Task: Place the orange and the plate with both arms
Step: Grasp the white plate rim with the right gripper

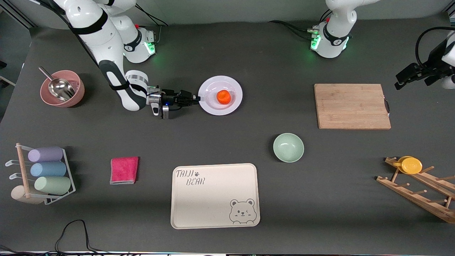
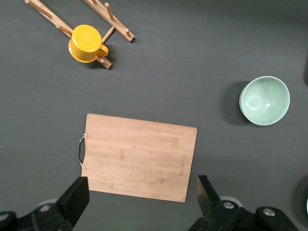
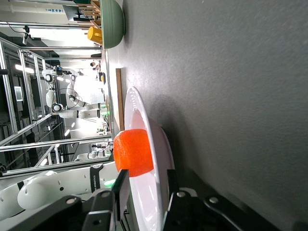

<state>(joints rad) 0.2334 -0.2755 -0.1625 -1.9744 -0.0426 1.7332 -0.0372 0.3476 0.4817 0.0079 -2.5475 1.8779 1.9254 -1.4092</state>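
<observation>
Orange (image 1: pixel 223 96) sits on plate (image 1: pixel 220 95), right pincer (image 1: pixel 197 97) gripping rim.

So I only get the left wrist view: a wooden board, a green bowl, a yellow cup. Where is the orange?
Observer: The orange lies on the plate, toward the right arm's end of the table from the cutting board.
Operator: Is anything holding that plate?
Observer: Yes, the right gripper is down at table level, clamped on the plate's rim.
Operator: And the arm carrying my camera?
Observer: The left gripper waits open, up in the air by the cutting board.
</observation>
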